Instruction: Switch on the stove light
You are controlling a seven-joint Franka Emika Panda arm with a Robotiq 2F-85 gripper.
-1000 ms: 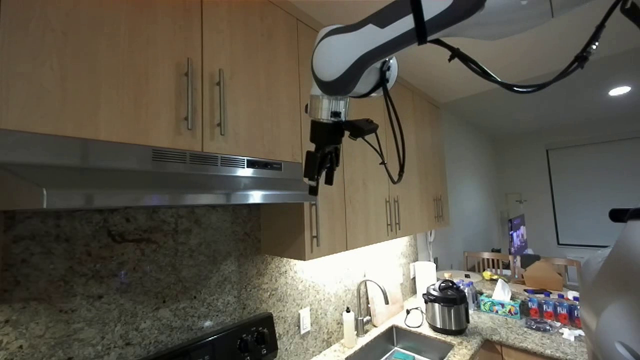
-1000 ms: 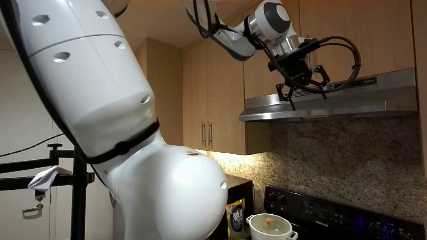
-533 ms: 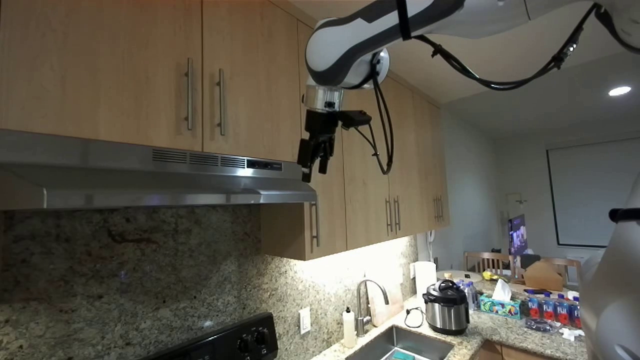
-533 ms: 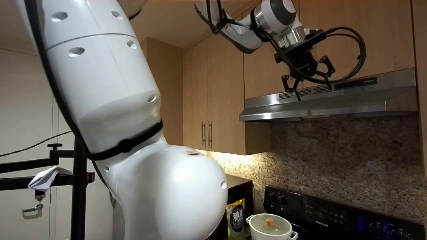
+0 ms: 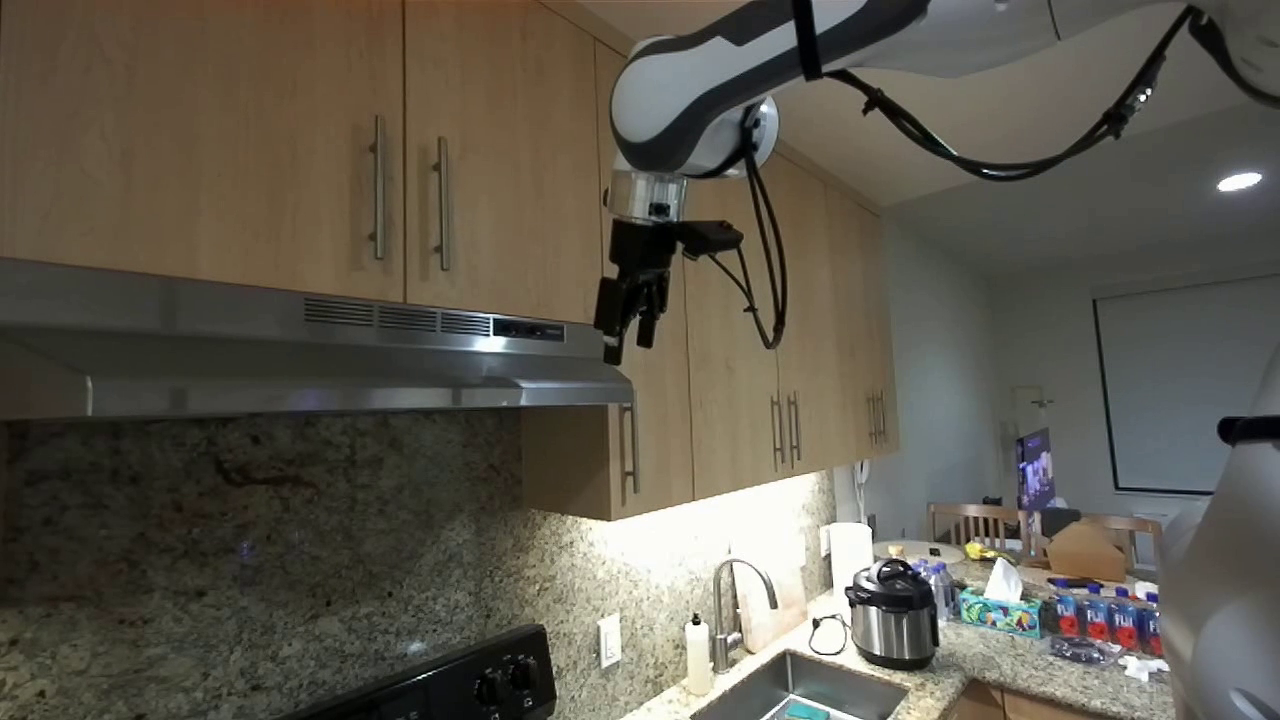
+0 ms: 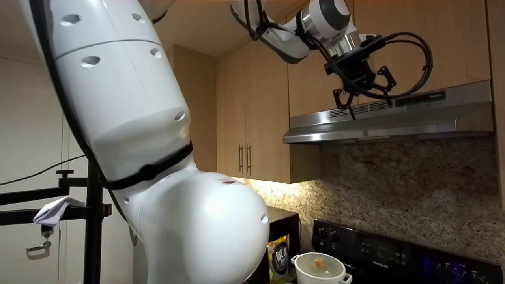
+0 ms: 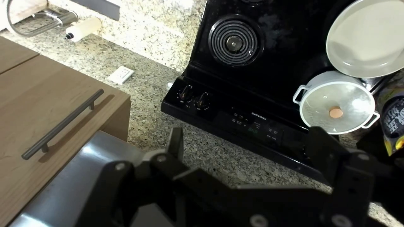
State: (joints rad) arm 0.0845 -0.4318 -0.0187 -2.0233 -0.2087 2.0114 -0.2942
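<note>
The claw (image 7: pixel 246 134) is spread wide: in the wrist view its two fingers (image 7: pixel 176 143) stand well apart, with only air between them, and the stove (image 7: pixel 277 47) and stone wall (image 7: pixel 240 167) show through the gap, well beyond the tips. It hangs tips down from the arm (image 5: pixel 665 110), in front of the hood (image 6: pixel 402 122), and looks to be touching nothing. In an exterior view one finger is seen across the hood's steel front, just below the vents (image 6: pixel 362 109), while the other ends between those vents and a black strip (image 6: pixel 428 97) set in the same face; neither appears to press on the metal. A loop of cable (image 6: pixel 428 68) curves past the claw and partly crosses it. The stove light belongs to the hood, which sits under the cabinets (image 5: pixel 200 130) and over the stove; its lamp cannot be made out from these angles. The wall under the hood is dim, while a warm glow (image 5: pixel 700 520) lies on the stone beneath the cabinets beside it. In the wrist view the hood's corner shows at lower left, near one finger, and a lidded pot (image 7: pixel 337 97) and a pan (image 7: pixel 367 39) sit close together at the right.
</note>
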